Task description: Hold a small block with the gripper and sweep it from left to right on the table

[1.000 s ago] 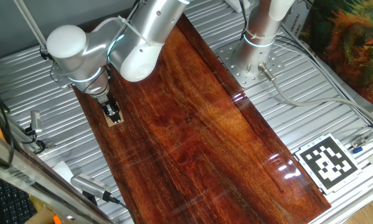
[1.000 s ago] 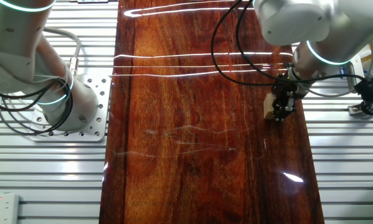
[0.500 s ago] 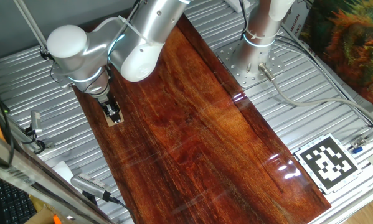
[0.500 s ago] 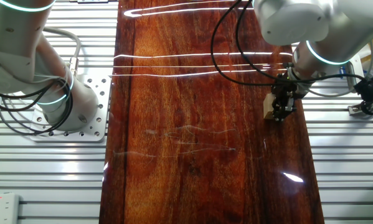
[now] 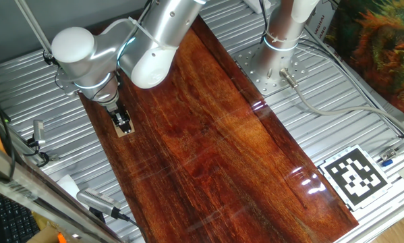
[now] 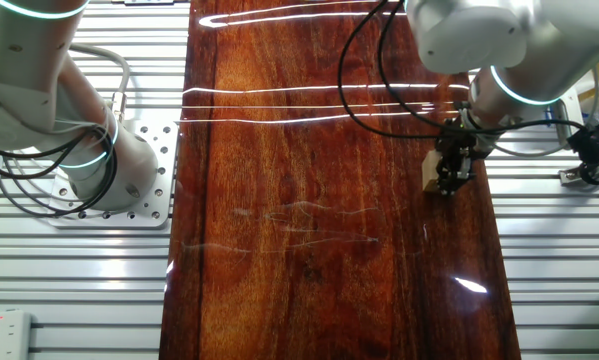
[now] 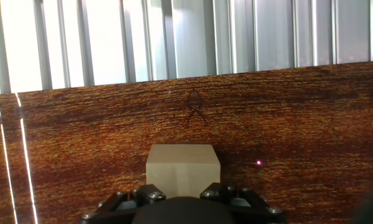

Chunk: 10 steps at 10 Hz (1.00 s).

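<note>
The small block [image 5: 125, 131] is a light tan wooden cube resting on the table [image 5: 222, 148] close to its left long edge. My gripper [image 5: 123, 122] points down and is shut on the block. In the other fixed view the gripper [image 6: 451, 176] and block [image 6: 431, 172] are near the board's [image 6: 309, 200] right edge. In the hand view the block [image 7: 182, 167] stands between my black fingers [image 7: 150, 194], with the gripper [image 7: 182, 191] at the bottom edge and the table's [image 7: 298, 124] far edge just beyond it.
Ribbed grey metal [image 5: 26, 88] surrounds the board. A fixed white post [image 5: 282, 30] on a bolted plate stands at the far side, with cables trailing from it. A black-and-white tag [image 5: 353, 175] lies at the right. A grey tool [image 5: 97, 200] lies near the front left.
</note>
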Each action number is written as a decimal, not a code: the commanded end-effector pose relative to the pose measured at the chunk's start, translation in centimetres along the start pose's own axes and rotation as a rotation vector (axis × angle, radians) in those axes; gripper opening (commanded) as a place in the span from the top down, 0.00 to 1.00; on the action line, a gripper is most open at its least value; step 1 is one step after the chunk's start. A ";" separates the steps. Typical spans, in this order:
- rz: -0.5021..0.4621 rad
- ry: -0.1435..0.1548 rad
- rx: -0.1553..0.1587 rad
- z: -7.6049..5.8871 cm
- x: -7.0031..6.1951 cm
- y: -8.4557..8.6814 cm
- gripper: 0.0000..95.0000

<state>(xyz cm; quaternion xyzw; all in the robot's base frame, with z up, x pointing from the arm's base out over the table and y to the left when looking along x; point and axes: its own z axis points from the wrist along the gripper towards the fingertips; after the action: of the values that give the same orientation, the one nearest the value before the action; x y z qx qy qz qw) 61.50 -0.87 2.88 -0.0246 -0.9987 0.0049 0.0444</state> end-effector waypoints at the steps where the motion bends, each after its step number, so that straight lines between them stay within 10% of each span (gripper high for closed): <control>1: -0.001 0.001 0.001 0.0 0.1 0.0 1.00; 10: 0.000 -0.004 -0.011 0.4 1.3 -0.3 1.00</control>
<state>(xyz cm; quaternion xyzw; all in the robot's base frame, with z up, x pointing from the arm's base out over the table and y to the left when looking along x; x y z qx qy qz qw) 60.10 -1.09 2.77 -0.0228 -0.9989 0.0035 0.0412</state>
